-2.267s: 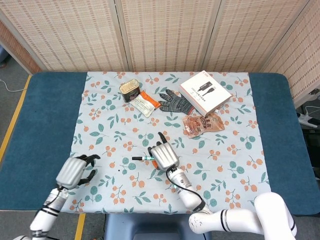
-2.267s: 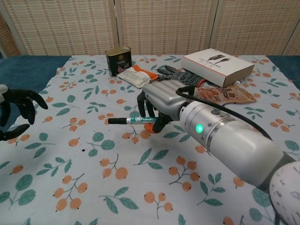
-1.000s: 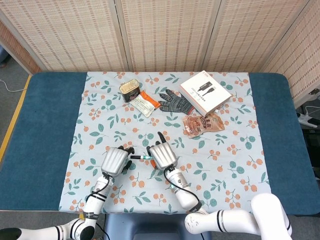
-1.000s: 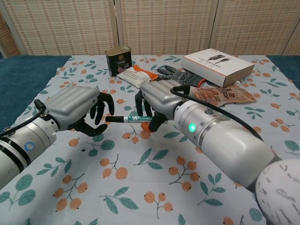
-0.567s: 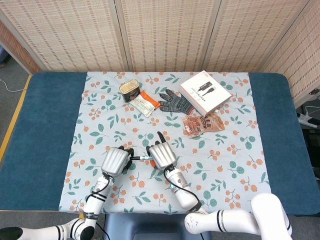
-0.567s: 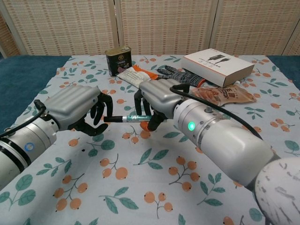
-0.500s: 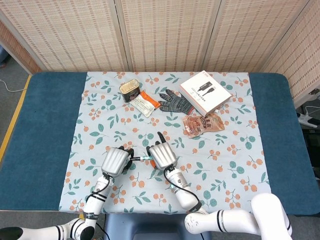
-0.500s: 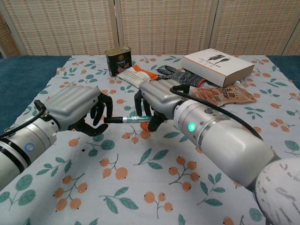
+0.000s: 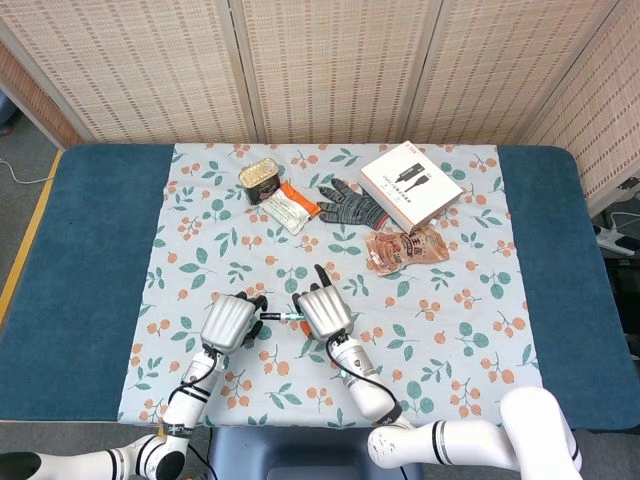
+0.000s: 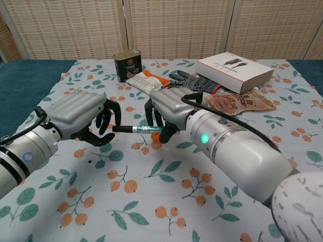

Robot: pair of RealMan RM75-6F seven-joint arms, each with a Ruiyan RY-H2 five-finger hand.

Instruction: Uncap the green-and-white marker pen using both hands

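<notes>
Marker pen, green and white with a black cap [image 10: 137, 129] [image 9: 281, 316], hangs level above the floral tablecloth [image 10: 166, 201] at lower centre of the head view. The right hand [image 10: 169, 108] [image 9: 320, 313] curls its fingers around the barel. The left hand [image 10: 83, 116] [image 9: 229, 321] has its dark fingertips [image 10: 112, 118] at the capped end; whether they grip the cap cannot be told. A gold tin can [image 10: 127, 64] stands upper left.
</notes>
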